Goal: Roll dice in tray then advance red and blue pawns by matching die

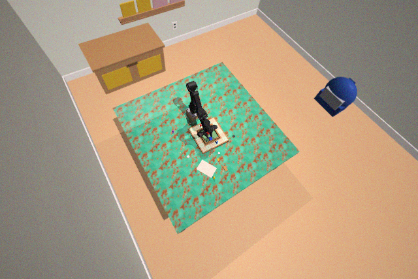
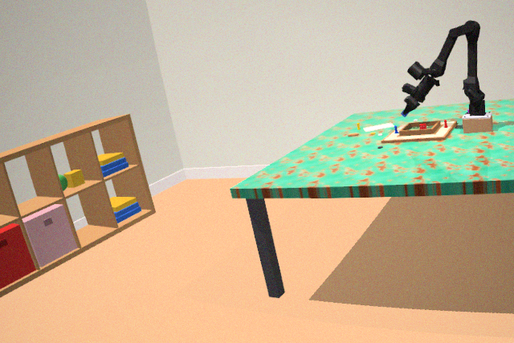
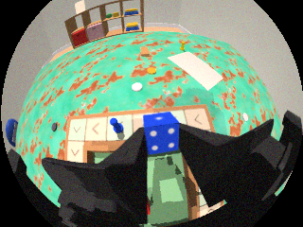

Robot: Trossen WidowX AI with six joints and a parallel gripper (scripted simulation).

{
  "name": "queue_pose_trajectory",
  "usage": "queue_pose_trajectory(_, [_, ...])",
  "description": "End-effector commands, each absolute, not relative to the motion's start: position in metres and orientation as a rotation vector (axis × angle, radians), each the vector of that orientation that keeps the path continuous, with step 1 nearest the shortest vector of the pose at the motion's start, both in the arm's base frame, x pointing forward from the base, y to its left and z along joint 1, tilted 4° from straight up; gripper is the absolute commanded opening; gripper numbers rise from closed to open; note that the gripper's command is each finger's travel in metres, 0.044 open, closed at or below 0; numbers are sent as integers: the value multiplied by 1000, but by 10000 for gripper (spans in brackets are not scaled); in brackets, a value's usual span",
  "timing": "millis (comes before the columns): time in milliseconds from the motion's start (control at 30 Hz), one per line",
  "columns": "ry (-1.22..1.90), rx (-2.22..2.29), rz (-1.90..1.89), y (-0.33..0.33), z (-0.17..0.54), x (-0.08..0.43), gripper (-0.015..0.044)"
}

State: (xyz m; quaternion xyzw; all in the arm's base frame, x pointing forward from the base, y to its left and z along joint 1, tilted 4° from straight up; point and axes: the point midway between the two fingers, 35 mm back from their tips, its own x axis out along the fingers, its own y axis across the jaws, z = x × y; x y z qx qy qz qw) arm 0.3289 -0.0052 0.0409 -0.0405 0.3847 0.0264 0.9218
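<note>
My gripper (image 1: 210, 138) (image 2: 404, 113) (image 3: 159, 129) is shut on the blue die (image 3: 160, 138), tilted above the tray (image 2: 419, 132) (image 3: 101, 145). The die's side face toward the wrist camera shows four pips; its upper face shows one. The red die (image 2: 422, 126) lies in the tray; only a red sliver shows in the wrist view, so its number cannot be read. The blue pawn (image 1: 216, 142) (image 2: 396, 128) (image 3: 115, 125) stands on the arrowed board (image 2: 439, 136) (image 3: 97, 128). The red pawn (image 1: 200, 125) (image 2: 446, 124) stands on the board near the arm's base.
Beyond the board lie a white sheet (image 1: 206, 168) (image 3: 196, 70), a yellow figure (image 2: 358, 126) (image 3: 183, 46), a tan piece (image 1: 225, 168) (image 3: 145, 51), an orange disc (image 3: 151, 70) and a white piece (image 3: 136, 86). A dark piece (image 1: 233, 136) (image 3: 54, 127) lies beside the board.
</note>
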Motion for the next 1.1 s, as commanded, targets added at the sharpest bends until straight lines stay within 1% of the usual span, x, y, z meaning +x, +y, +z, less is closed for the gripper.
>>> queue_pose_trajectory(0, [748,-88,63,-3,42,329,0])
queue_pose_trajectory(100, [754,-85,64,17,52,320,0])
queue_pose_trajectory(300, [751,-82,65,62,78,288,0])
queue_pose_trajectory(900, [747,-83,72,63,79,287,0])
queue_pose_trajectory(1067, [747,-83,72,63,79,287,131])
